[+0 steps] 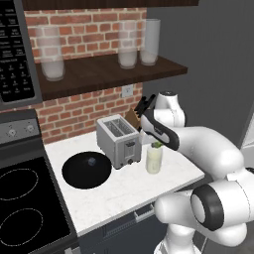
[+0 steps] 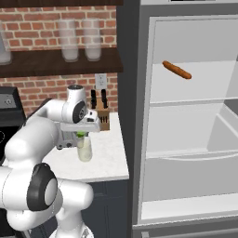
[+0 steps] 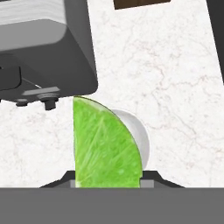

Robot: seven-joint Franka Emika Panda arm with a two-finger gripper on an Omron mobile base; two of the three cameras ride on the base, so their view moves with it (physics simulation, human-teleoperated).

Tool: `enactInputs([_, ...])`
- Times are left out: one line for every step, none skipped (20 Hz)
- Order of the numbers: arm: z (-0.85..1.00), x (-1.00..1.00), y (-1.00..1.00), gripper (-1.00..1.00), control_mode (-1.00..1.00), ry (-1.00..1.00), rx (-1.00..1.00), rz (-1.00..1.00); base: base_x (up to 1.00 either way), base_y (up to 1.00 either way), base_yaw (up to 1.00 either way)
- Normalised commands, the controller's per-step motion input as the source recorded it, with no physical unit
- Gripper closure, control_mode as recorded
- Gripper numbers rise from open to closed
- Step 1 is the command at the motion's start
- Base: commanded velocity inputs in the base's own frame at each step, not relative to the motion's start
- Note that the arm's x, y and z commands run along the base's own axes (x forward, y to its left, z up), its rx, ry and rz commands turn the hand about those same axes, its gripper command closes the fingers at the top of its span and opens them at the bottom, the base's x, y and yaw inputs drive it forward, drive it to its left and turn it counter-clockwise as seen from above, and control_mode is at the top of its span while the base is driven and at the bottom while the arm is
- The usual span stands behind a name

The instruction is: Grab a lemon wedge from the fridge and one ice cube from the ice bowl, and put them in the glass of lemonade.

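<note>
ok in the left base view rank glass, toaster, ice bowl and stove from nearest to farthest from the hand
1. Glass, right under the hand, which holds the lemon wedge.
2. Toaster, just left of it.
3. Ice bowl, left of the toaster.
4. Stove, far left.

Lemon wedge (image 3: 105, 146), bright green-yellow, sat at lower centre of hand view, directly over glass of lemonade (image 1: 154, 159), which stood upright on the white counter, centre-right of left base view. Ice bowl (image 1: 79, 173), black and shallow, lay lower left, one tiny ice cube (image 1: 91, 160) inside. Fridge (image 2: 139, 116) stood open at right of right base view.
</note>
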Motion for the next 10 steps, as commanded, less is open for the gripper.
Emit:
enactInputs([-0.14, 0.0, 0.0, 1.0, -1.0, 0.0, 0.0, 0.0, 0.0, 0.0, 0.0])
enactInputs([0.0, 0.0, 0.0, 1.0, -1.0, 0.0, 0.0, 0.0, 0.0, 0.0, 0.0])
enactInputs([0.0, 0.0, 0.0, 1.0, -1.0, 0.0, 0.0, 0.0, 0.0, 0.0, 0.0])
enactInputs([0.0, 0.0, 0.0, 1.0, -1.0, 0.0, 0.0, 0.0, 0.0, 0.0, 0.0])
enactInputs([0.0, 0.0, 0.0, 1.0, -1.0, 0.0, 0.0, 0.0, 0.0, 0.0, 0.0])
enactInputs([0.0, 0.0, 0.0, 1.0, -1.0, 0.0, 0.0, 0.0, 0.0, 0.0, 0.0])
enactInputs([0.0, 0.0, 0.0, 1.0, -1.0, 0.0, 0.0, 0.0, 0.0, 0.0, 0.0])
enactInputs([0.0, 0.0, 0.0, 1.0, -1.0, 0.0, 0.0, 0.0, 0.0, 0.0, 0.0])
enactInputs([0.0, 0.0, 0.0, -1.0, -1.0, 0.0, 0.0, 0.0, 0.0, 0.0, 0.0])
enactInputs([0.0, 0.0, 0.0, -1.0, -1.0, 0.0, 0.0, 0.0, 0.0, 0.0, 0.0])
